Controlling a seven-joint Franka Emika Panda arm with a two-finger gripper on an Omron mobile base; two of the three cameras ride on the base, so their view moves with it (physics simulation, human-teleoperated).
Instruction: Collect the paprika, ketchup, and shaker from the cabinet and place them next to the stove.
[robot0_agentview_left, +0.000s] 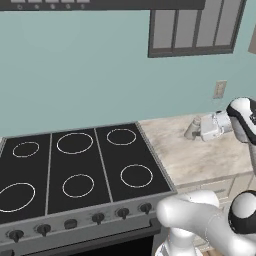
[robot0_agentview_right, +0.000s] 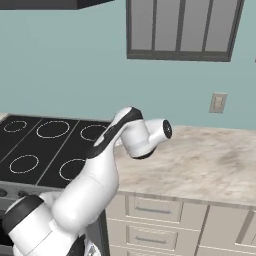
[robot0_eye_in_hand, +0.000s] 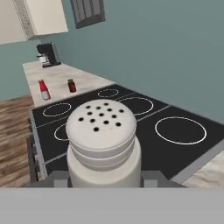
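Hand view: the gripper (robot0_eye_in_hand: 105, 181) holds the shaker (robot0_eye_in_hand: 103, 140); it should lower it upright onto the tabletop (robot0_agentview_left: 200, 155) at the stove's (robot0_agentview_left: 80, 167) 3 o'clock, releasing only once seated.

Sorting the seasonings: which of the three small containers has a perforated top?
The pale cylindrical shaker held in the tool. The slim red ketchup bottle and squat dark red paprika jar on the far counter have plain caps.
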